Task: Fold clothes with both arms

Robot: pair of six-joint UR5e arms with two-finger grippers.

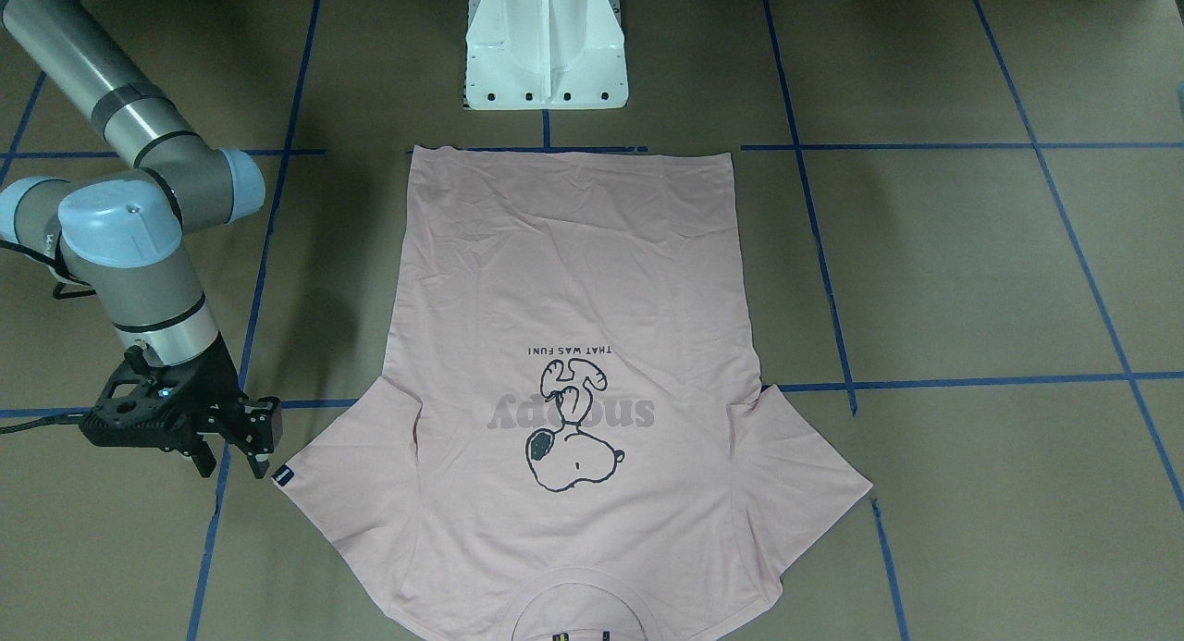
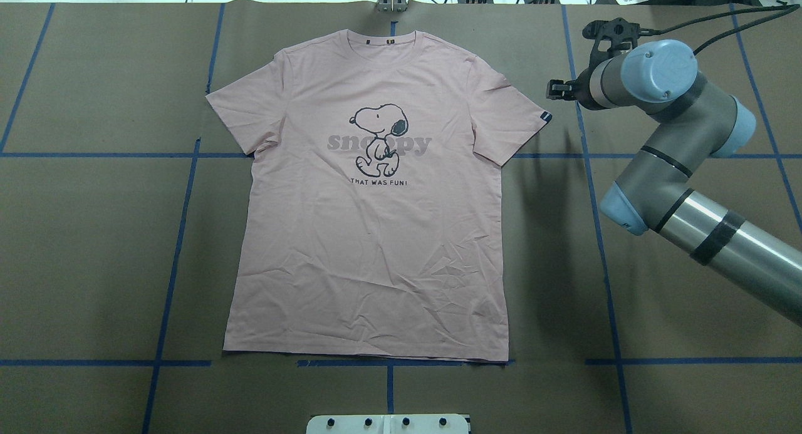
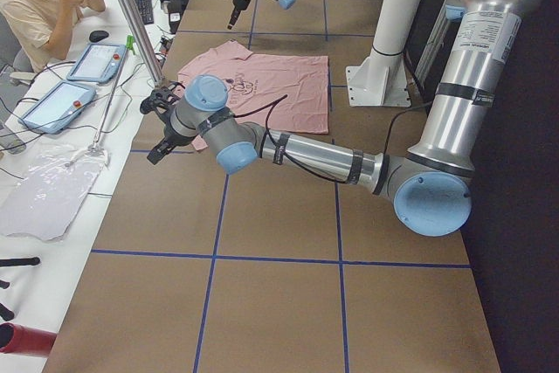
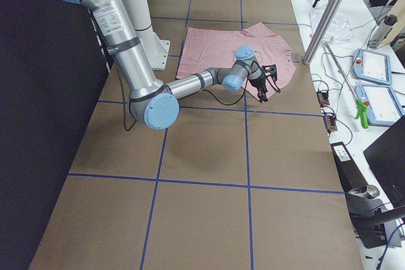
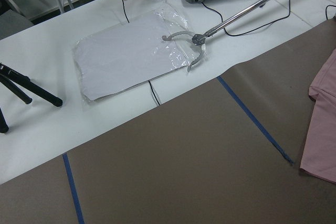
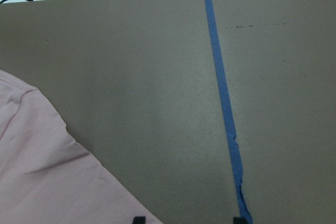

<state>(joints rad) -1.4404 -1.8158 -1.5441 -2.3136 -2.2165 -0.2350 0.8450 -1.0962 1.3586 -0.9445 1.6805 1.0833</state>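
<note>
Collar (image 1: 578, 613) of the T-shirt (image 1: 573, 280) sits nearest the front-facing camera, cut by the frame's bottom edge. The hem stops just short of the white pedestal base (image 1: 546, 49). Shirt lies flat, print up, both sleeves spread, mid-table on the brown paper cover (image 1: 971, 271) with its blue tape grid (image 1: 925, 146). Light creases across the lower body. Small dark tag (image 1: 282, 474) on the cuff at the robot's right.

Right gripper (image 1: 229, 463) hangs just beside that cuff, pointing down, jaws spread, nothing between them. Its wrist view shows the fingertips (image 6: 138, 219) well apart, one over the sleeve edge, one over a tape line. They don't touch down.

Left gripper (image 3: 162, 124) is out past the opposite sleeve, at the paper's far edge by the white side bench (image 5: 105, 103). Only the side view catches it, so I can't tell its opening.

Bench holds a plastic bag (image 5: 126, 56) and a reach-grabber tool (image 5: 191, 45). Person (image 3: 39, 6) is seated there by two tablets (image 3: 96, 63).
</note>
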